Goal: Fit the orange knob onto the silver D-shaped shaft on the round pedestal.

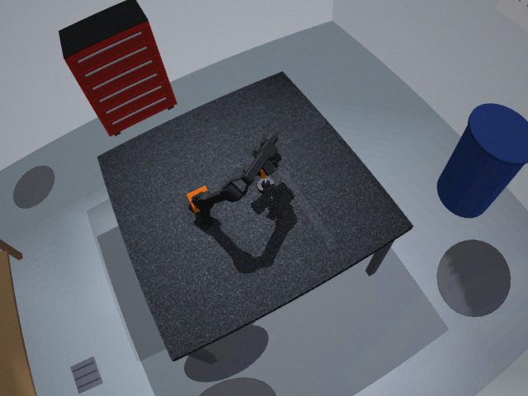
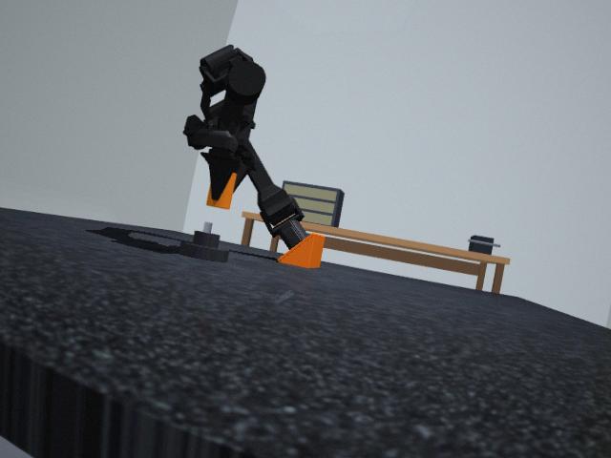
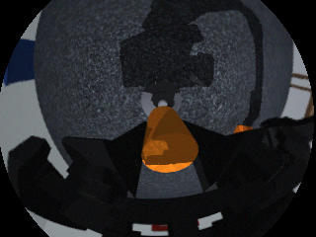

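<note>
The orange knob (image 1: 264, 173) (image 2: 224, 197) (image 3: 169, 140) is held between the fingers of my gripper (image 2: 220, 193) (image 3: 164, 124), which is shut on it. The knob hangs above the pedestal and leans slightly in the exterior view. Its underside and hole are hidden. The round dark pedestal (image 1: 259, 186) (image 2: 216, 254) (image 3: 147, 102) stands on the table with a narrower hub on top. The silver shaft (image 2: 207, 227) (image 3: 163, 103) stands up from the hub, below and slightly left of the knob in the exterior view. The knob and shaft are apart. The shaft's flat side cannot be made out.
The dark speckled table (image 1: 213, 148) (image 2: 345, 344) carries the arm's orange base (image 1: 191, 200) (image 2: 309, 254). The arm's shadow falls across the pedestal. A red drawer cabinet (image 1: 123, 77), a blue bin (image 1: 473, 179) and a wooden bench (image 2: 394, 243) stand away from the table.
</note>
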Robot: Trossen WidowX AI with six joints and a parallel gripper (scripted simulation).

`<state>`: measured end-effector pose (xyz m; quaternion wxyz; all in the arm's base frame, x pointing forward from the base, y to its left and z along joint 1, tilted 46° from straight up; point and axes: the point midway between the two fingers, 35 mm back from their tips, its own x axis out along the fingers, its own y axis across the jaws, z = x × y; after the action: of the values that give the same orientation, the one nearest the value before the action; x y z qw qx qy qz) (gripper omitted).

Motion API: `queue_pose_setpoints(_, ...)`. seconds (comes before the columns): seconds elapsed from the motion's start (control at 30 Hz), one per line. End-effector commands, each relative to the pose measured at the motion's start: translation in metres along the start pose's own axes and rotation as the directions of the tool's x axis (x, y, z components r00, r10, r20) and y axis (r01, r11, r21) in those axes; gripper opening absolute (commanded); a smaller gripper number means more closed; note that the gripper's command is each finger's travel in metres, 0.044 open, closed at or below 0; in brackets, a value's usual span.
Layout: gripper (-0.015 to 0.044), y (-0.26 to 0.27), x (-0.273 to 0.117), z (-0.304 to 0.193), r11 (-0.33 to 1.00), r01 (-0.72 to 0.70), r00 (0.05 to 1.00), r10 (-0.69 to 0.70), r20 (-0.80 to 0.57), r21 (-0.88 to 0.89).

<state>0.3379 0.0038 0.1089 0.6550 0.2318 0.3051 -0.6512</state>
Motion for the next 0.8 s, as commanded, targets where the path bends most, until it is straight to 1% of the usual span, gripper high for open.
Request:
queue_pose_setpoints(0.0, 0.0000, -0.0029, 0.0019, 0.0104, 1.000, -0.004, 1.000, 0.004, 0.006, -0.001)
queue_pose_setpoints(0.2, 0.0000, -0.0028, 0.0022, 0.0103, 0.998, -0.003, 1.000, 0.004, 0.006, -0.064)
queue_pose_setpoints(0.47, 0.0000, -0.0036, 0.0021, 0.0133, 0.958, -0.002, 1.000, 0.004, 0.006, -0.288)
queue_pose_setpoints(0.77, 0.0000, -0.0029, 0.0021, 0.0137, 0.851, 0.000, 1.000, 0.004, 0.006, -0.525)
